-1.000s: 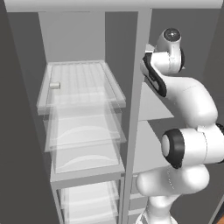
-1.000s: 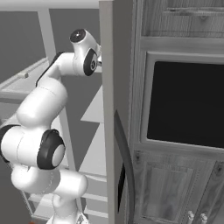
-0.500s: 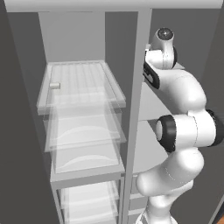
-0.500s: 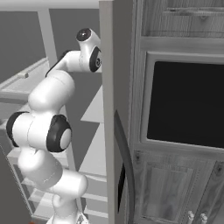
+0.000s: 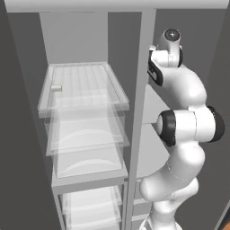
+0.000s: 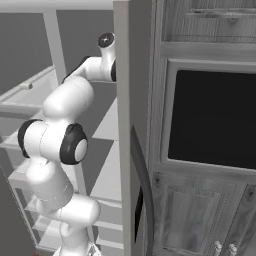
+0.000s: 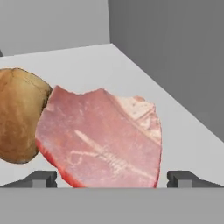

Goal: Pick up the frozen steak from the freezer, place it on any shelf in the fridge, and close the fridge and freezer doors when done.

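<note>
The frozen steak point(image 7: 105, 140), a flat reddish-pink slab, lies on an opaque pale grey shelf point(image 7: 131, 70) of the freezer point(image 5: 155, 108). My gripper point(image 7: 112, 179) is open. Its two dark fingertips point(image 7: 43, 178) stand wide apart, level with the steak's near edge, one on each side. In the base views my arm point(image 5: 179, 90) reaches into the narrow freezer compartment right of the divider post, and the hand is hidden behind my wrist or the freezer door. The fridge point(image 5: 81, 112), with its clear glass shelves point(image 5: 83, 83), stands open to the left.
A brown rounded lump point(image 7: 17, 113) touches the steak's left side on the same shelf. A tiny pale grey cylinder point(image 5: 56, 88) sits on the top glass shelf. The open freezer door point(image 6: 131, 75) stands edge-on beside my arm, with wooden cabinets and a dark oven window point(image 6: 215, 115) beyond.
My arm has folded up closer to the divider post and reached deeper into the freezer. The fridge shelves and the small cylinder have not moved.
</note>
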